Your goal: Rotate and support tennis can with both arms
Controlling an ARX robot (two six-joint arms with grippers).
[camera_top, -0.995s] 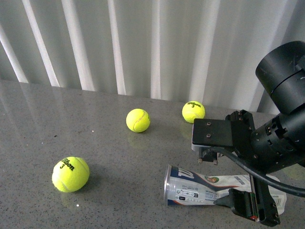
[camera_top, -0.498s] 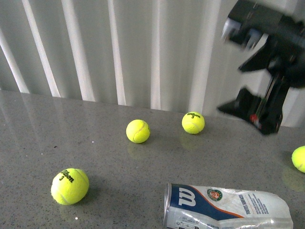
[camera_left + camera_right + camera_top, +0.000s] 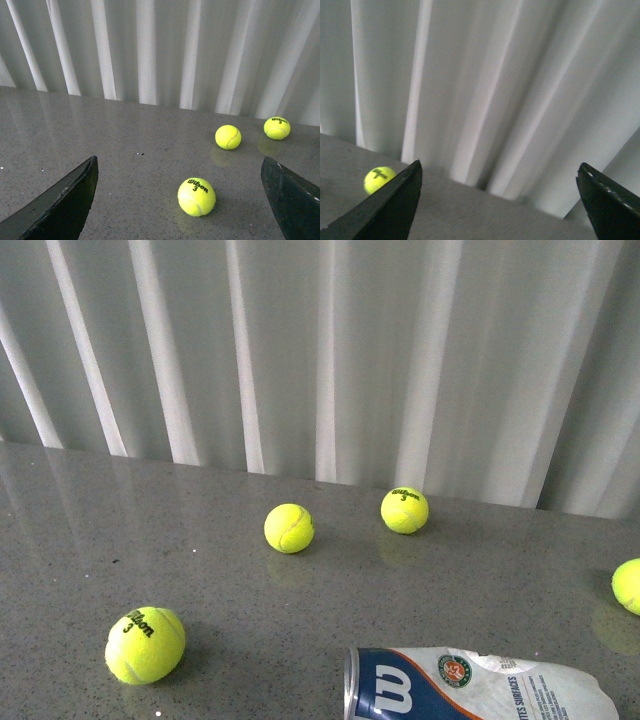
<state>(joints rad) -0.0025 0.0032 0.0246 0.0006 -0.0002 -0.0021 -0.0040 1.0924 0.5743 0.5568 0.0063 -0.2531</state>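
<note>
Here the clear plastic tennis can (image 3: 480, 690) with a metal rim lies on its side on the grey speckled tabletop (image 3: 200, 540), at the near edge of the front view and right of centre. The lower frame edge cuts off part of it. Its long axis runs left to right, roughly parallel to the white pleated curtain (image 3: 320, 350) behind the table. The metal-rimmed end (image 3: 350, 685) points to the robot's left, and the other end, where the plastic looks dented and wrinkled, points to its right. The navy panel with the white "W" (image 3: 395, 695) faces up and toward the camera, with the round logo (image 3: 455, 670) just beside it.

Four yellow felt tennis balls sit apart from the can. The Wilson 3 ball (image 3: 145, 645) is well to its left, the plain-seamed ball (image 3: 289, 528) and the far ball (image 3: 404, 510) are further back near the curtain, and the edge ball (image 3: 630, 585) is cut by the right frame border.

The left gripper (image 3: 177, 167) has its two black fingers (image 3: 60, 205) spread wide with nothing between them; beyond the gap lie the Wilson 3 ball, the plain-seamed ball and the far ball. The right gripper (image 3: 499, 167) is likewise spread and empty, its fingers (image 3: 610, 200) framing the curtain. One yellow ball (image 3: 379, 179) shows beside one finger; I cannot tell which ball it is.
</note>
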